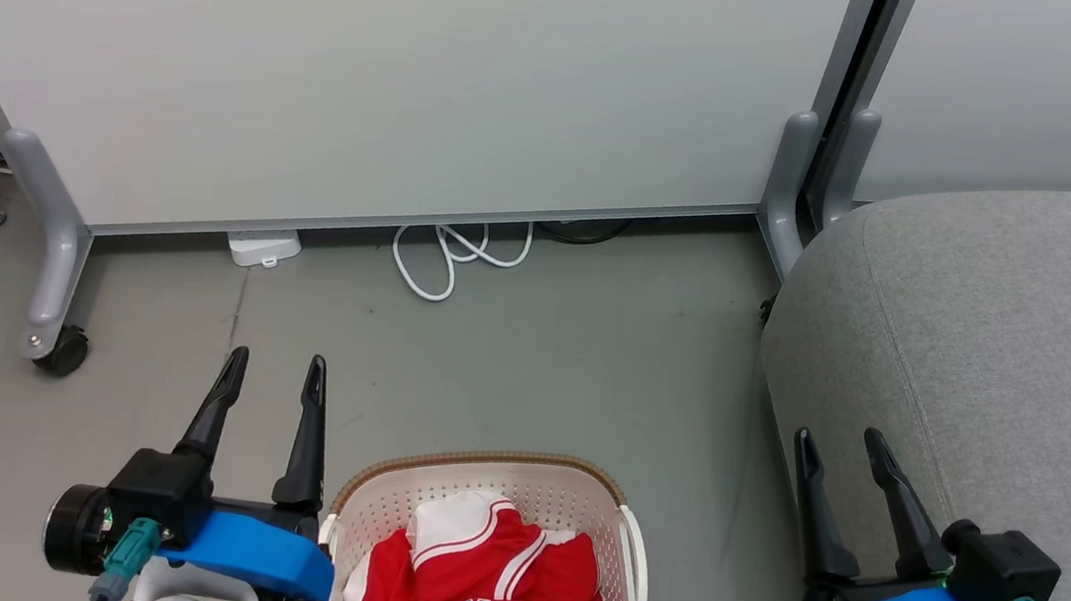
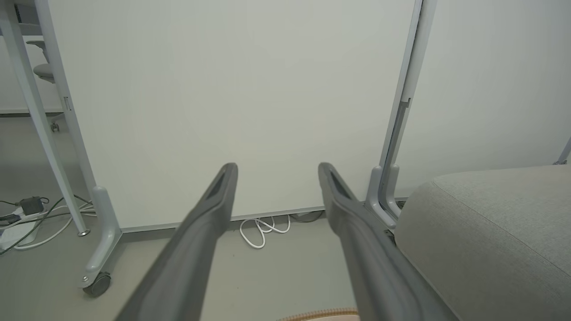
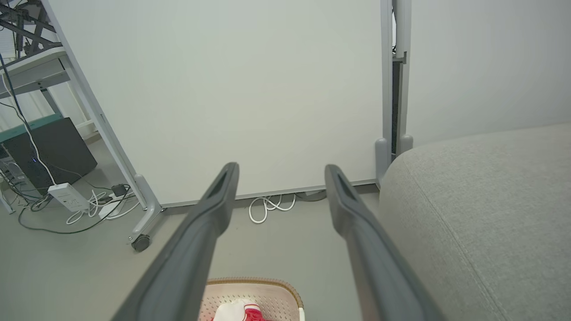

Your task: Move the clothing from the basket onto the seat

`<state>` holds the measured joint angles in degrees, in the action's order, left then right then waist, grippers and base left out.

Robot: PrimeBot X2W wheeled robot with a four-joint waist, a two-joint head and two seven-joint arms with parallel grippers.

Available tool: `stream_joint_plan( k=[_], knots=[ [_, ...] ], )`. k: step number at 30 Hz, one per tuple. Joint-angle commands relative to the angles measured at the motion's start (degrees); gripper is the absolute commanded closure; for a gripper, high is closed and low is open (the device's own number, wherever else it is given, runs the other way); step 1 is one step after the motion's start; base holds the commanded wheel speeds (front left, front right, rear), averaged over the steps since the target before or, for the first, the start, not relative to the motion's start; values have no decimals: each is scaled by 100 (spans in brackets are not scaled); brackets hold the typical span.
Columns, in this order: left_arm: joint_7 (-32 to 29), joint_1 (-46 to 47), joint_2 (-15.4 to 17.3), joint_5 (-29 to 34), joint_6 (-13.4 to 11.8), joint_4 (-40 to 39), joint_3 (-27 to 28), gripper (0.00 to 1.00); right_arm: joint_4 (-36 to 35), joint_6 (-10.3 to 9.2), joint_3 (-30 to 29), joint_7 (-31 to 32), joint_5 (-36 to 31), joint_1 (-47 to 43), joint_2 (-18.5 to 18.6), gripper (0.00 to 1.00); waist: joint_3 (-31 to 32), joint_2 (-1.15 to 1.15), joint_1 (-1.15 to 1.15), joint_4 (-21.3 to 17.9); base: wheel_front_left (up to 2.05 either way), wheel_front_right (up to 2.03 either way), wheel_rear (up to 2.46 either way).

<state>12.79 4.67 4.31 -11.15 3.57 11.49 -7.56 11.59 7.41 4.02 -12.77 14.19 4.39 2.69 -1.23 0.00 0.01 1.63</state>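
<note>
1. The clothing (image 1: 486,584) - red jersey stuff - is bunched inside the basket (image 1: 595,491), not yet moved to the seat (image 1: 1011,321) on the basket's right.
2. Your left end effector (image 1: 279,355) sits just left of the basket and your right end effector (image 1: 838,434) is off to its right. Both are spread wide, holding nothing.
3. Expect light, floppy fabric - pinch a raised fold atop the heap, since it'll likely drape and could snag the rim.

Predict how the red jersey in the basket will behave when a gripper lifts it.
The red jersey lies crumpled in folds, so it will probably hang limp and drape. It looks thin, so likely light. Heaped in the basket, it may drag on the rim.
</note>
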Motion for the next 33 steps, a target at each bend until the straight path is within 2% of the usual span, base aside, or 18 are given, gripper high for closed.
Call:
stream_joint_plan(
  k=[1,20,33],
  knots=[
    [57,22,8,105,24,-8,14,0,-29,12,15,-61,-101,75,31,0,1,0,-1,2,0,0,0],
    [252,-38,-81,780,149,215,88,0,42,9,85,-256,-794,30,32,0,7,0,-1,30,0,0,0],
    [243,15,-125,645,249,505,192,0,229,9,20,-246,-693,21,31,0,15,0,-1,26,0,0,0]
  ],
)
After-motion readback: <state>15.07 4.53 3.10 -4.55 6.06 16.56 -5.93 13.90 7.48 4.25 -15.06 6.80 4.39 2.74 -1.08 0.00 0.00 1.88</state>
